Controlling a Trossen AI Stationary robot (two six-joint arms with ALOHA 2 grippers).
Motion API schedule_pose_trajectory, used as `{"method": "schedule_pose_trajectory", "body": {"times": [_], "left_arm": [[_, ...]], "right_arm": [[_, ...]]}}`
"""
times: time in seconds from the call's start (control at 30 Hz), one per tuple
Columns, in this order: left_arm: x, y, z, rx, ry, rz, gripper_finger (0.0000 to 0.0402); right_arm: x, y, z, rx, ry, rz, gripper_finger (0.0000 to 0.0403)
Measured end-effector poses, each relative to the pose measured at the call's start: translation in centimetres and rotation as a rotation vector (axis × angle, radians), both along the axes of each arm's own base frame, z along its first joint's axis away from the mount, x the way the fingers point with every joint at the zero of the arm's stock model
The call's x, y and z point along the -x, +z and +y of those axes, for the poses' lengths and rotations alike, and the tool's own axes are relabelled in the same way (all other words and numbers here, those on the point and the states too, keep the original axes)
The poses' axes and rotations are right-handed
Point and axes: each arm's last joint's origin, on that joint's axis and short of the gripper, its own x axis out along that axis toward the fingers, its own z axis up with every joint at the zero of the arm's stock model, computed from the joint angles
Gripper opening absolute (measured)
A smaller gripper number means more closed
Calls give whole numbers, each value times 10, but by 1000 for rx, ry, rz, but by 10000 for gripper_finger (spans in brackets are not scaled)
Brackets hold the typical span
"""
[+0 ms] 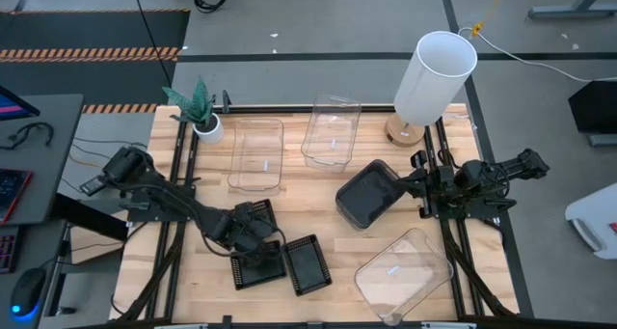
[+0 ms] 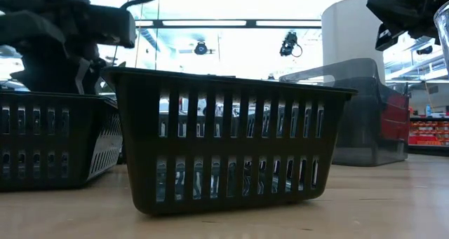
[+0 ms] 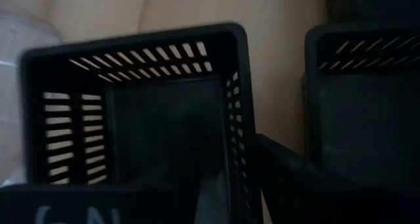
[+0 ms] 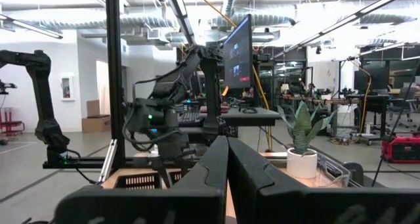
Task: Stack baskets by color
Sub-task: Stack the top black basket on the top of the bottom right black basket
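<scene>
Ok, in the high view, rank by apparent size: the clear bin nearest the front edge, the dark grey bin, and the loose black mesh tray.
1. Clear bin, largest.
2. Dark grey bin.
3. Black mesh tray, smallest.
The overhead camera views all three from about the same distance, so the order looks reliable.

We see three black mesh trays: one [image 1: 310, 264] near the table's front, one [image 1: 256, 269] just beside it, and one [image 1: 254, 216] behind them, each with walls cut into rows of narrow vertical slots. In the low view the nearest black tray [image 2: 228, 144] shows two rows of these slots. A smoky dark grey basket [image 1: 368, 194] is translucent. Three clear baskets [image 1: 257, 153] [image 1: 332, 131] [image 1: 403, 272] let the pale striped wood of the table [image 1: 318, 189] show through. The lamp [image 1: 434, 76] is white on a tan wooden base. The potted plant [image 1: 196, 104] has green leaves in a white pot. Both arms are black.
</scene>
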Motion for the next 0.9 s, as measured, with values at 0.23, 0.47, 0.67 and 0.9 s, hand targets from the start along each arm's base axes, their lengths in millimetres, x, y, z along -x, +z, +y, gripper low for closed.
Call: {"method": "schedule_pose_trajectory", "body": {"times": [0.23,0.47,0.67,0.9], "left_arm": [[-5,-13,4,27,7,72,102],[-7,-14,8,64,13,97,10],[-8,-10,6,86,0,118,7],[-14,31,-10,-25,-119,139,5]], "right_arm": [[0,0,0,0,0,0,16],[0,0,0,0,0,0,16],[0,0,0,0,0,0,16],[0,0,0,0,0,0,16]]}}
